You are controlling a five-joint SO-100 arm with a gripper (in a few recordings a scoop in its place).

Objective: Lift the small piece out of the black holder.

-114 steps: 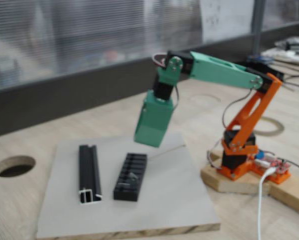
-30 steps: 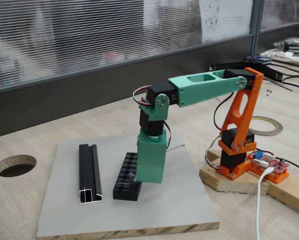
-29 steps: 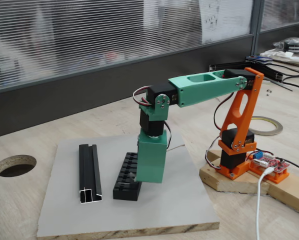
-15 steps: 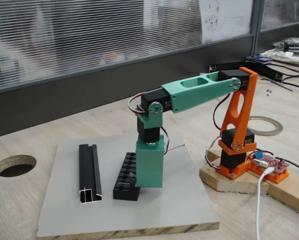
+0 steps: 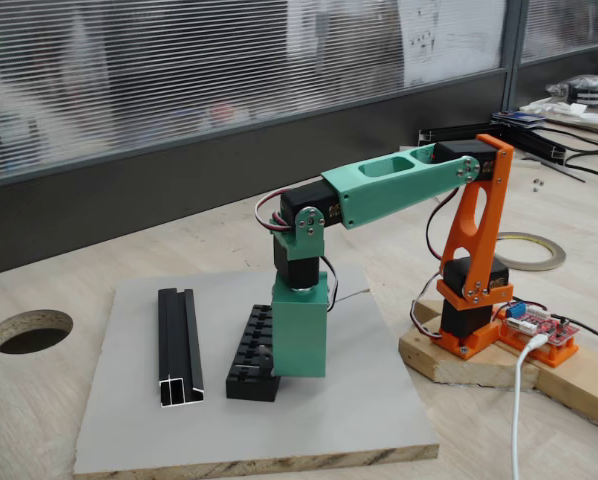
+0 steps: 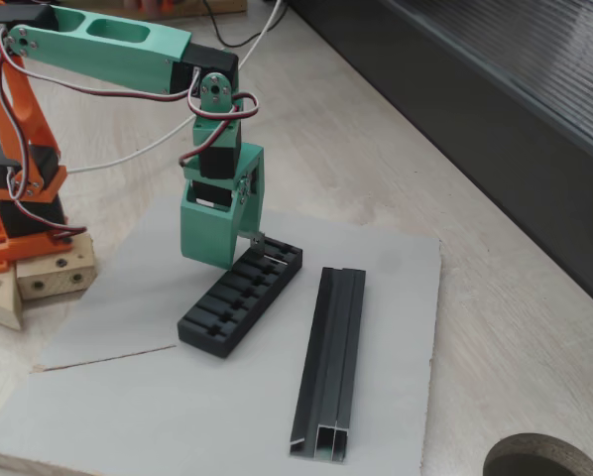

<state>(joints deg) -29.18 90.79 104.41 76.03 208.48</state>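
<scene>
Two fixed views of the green-and-orange arm at work over the black holder [image 6: 242,296]. The holder, a short slotted block, lies on a grey board [image 6: 396,278] on the wooden bench [image 5: 39,400], with a longer black channel rail [image 6: 331,357] lying beside it and apart from it.

The gripper [image 6: 249,238] points straight down at the holder's far end in the view from the rail side. Just below the green housing a thin grey sliver, apparently the small piece [image 6: 256,239], shows at the gripper's tip, at or barely above the top of the slots. Whether the jaws are closed on it, or merely stand beside it, cannot be told: the place where they would meet it cannot be made out in either view.

Handling, as a judgement: the piece looks like thin bent sheet metal, so it is probably very light and stiff, with smooth faces that could slip from hard fingers. Its thinness leaves little to hold; the upstanding tab is the sensible place to pinch, across its flat faces. A straight vertical pull would suit a part seated in a slot, since a tilt could wedge it or drag the unanchored holder along. If it is dropped, it could fall into a neighbouring slot.
</scene>
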